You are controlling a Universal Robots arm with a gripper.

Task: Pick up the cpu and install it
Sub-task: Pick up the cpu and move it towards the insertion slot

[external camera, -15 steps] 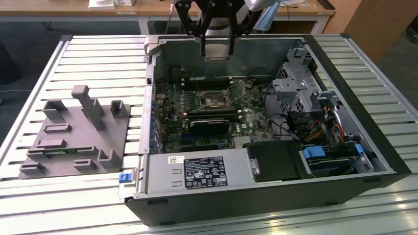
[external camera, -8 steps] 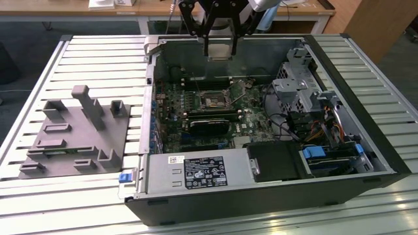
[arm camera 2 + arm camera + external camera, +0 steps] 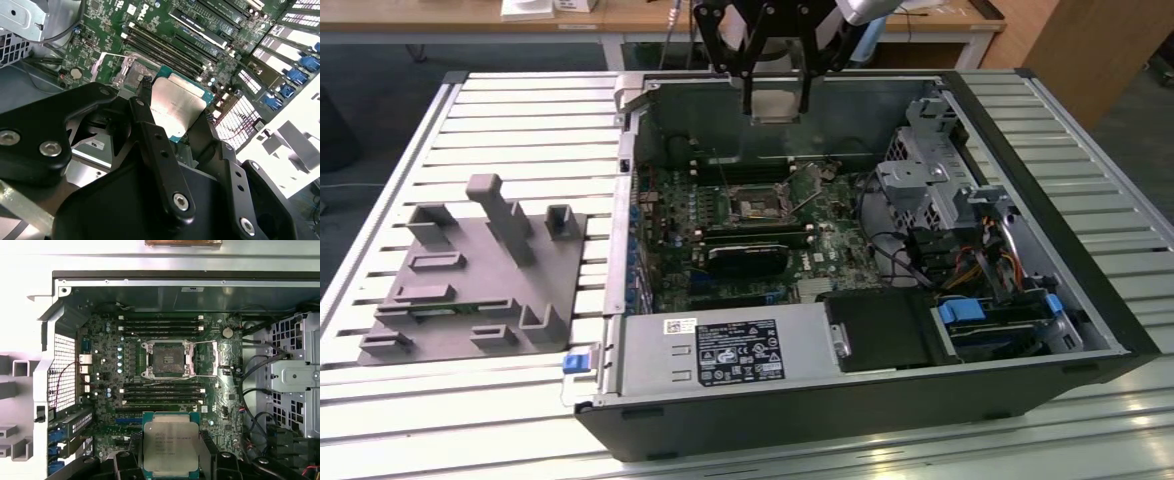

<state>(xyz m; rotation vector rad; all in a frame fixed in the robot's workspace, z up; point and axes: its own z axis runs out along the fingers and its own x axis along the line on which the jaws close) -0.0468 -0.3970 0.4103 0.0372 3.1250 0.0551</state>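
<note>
The cpu (image 3: 774, 106) is a flat square chip with a silvery lid, and it hangs above the far side of the open computer case. My gripper (image 3: 774, 98) is shut on it, with a black finger on each of two opposite edges. In the first wrist view the cpu (image 3: 171, 442) sits between the fingers (image 3: 123, 462), lid facing the camera. The open motherboard socket (image 3: 167, 359) lies apart from it, farther along the board. The second wrist view shows the cpu (image 3: 176, 102) held tilted over the board, close to the socket (image 3: 131, 74). In the exterior view the socket (image 3: 758, 207) is below and nearer than the gripper.
The computer case (image 3: 1067, 300) lies open on a slatted metal table (image 3: 520, 110). A grey fixture (image 3: 467, 270) with several upright holders stands at the exterior view's left. Inside the case are a power supply (image 3: 707, 352), a drive cage (image 3: 927, 175), cables (image 3: 974, 265) and memory slots (image 3: 162, 390).
</note>
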